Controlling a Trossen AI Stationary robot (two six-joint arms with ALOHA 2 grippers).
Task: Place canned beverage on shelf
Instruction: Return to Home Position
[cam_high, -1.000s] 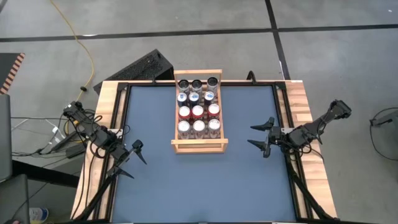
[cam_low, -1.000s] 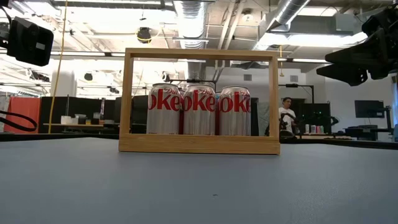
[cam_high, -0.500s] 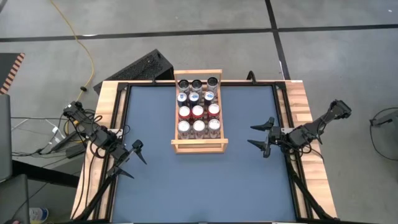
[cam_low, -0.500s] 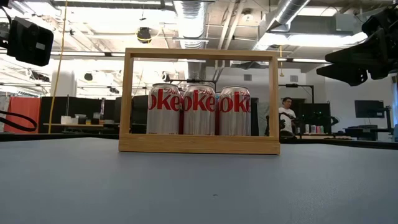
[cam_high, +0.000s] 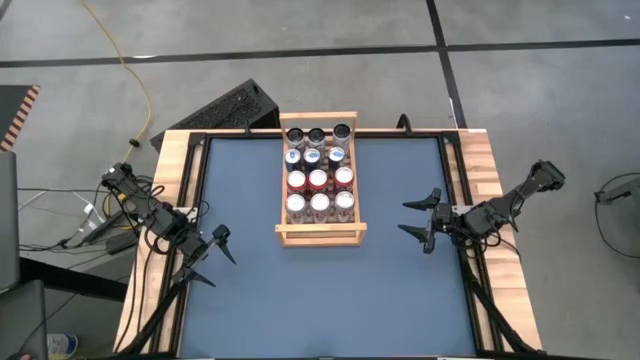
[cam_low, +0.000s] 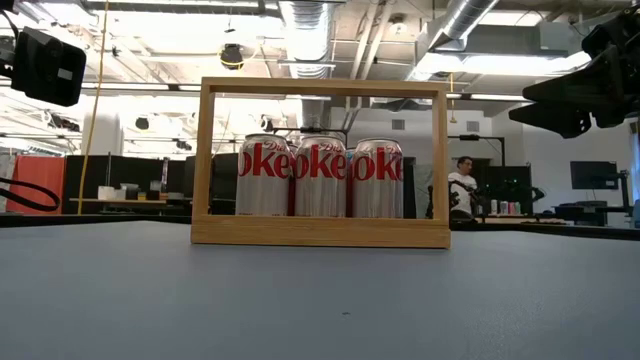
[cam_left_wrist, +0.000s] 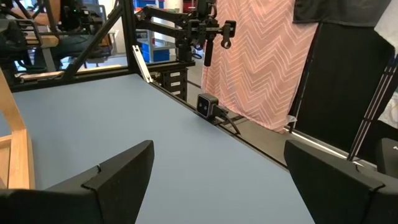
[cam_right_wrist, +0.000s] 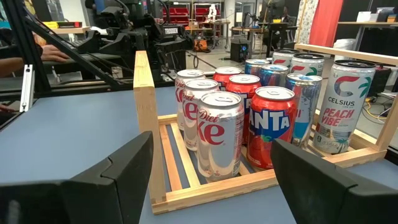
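Flanking the shelf (cam_high: 320, 237) of cans (cam_right_wrist: 221, 134) on the bench (cam_high: 400, 300) with jaws spread and empty on left arm (cam_high: 160, 218) and right arm (cam_high: 490, 213), well apart from it, its long side squarely ahead of the nearer right jaws

shelf (cam_high: 320, 237) light wood | table (cam_high: 300, 290) blue | cans (cam_low: 320, 178) silver, red lettering | cloth (cam_left_wrist: 261, 56) pink chevron

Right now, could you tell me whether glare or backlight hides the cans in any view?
Low view: bright ceiling lights sit behind the shelf, yet the front cans read fine. Right wrist view: mild highlights on the cans, labels legible. High view: even light, but glare washes out the silver tops.
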